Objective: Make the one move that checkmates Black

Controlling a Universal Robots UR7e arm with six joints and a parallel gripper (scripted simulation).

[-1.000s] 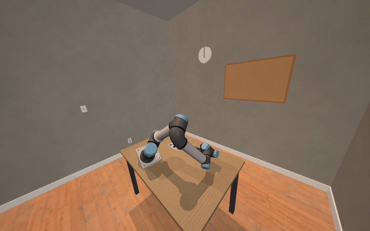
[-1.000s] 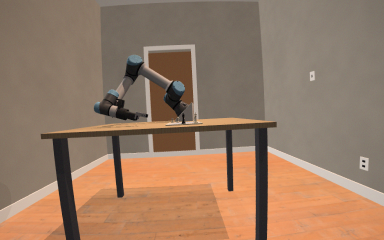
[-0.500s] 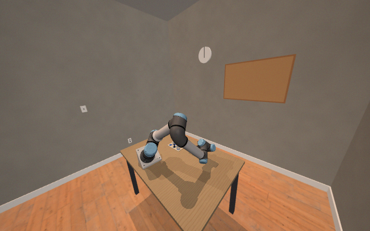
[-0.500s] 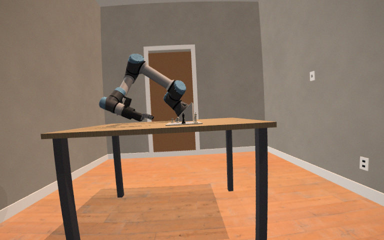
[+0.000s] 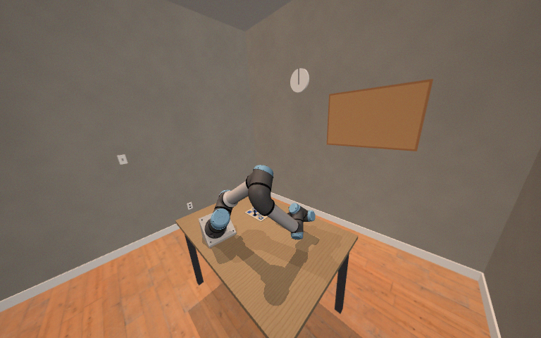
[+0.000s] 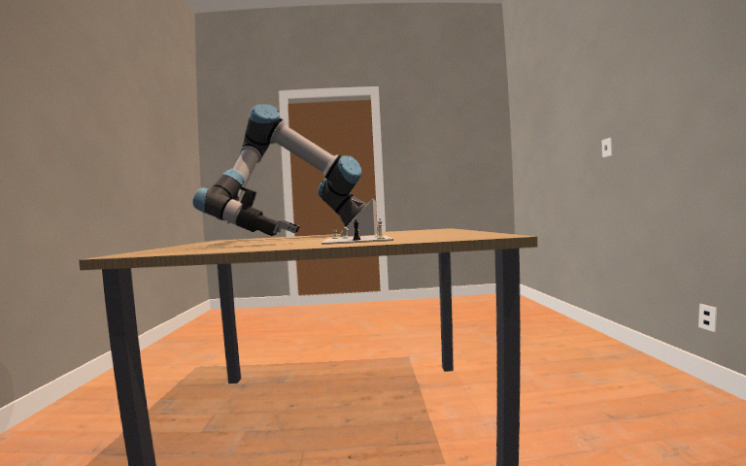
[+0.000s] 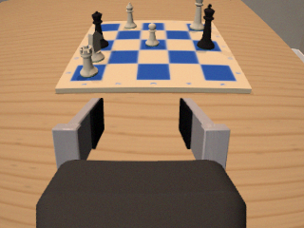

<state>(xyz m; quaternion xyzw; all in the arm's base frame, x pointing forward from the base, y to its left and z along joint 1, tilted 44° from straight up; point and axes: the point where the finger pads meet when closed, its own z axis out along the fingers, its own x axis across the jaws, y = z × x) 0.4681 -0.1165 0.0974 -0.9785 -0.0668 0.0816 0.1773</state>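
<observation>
A small blue-and-white chessboard (image 7: 152, 57) lies on the wooden table; it also shows in the exterior view (image 6: 356, 239) and, partly behind the arm, in the top view (image 5: 256, 214). In the wrist view, a white rook (image 7: 86, 63) and a white knight (image 7: 95, 47) stand at the left, with a black piece (image 7: 98, 28) behind them. A white bishop (image 7: 129, 17) stands at the back and a white pawn (image 7: 152, 36) in the middle. A tall white piece (image 7: 198, 13) and a tall black piece (image 7: 207, 27) stand at the right. My gripper (image 7: 141, 113) (image 6: 288, 225) is open and empty, low over the table, short of the board's near edge.
The arm's base plate (image 5: 216, 232) sits at one table corner. The arm's elbow (image 5: 260, 191) arches above the table. Table edges lie close behind the board.
</observation>
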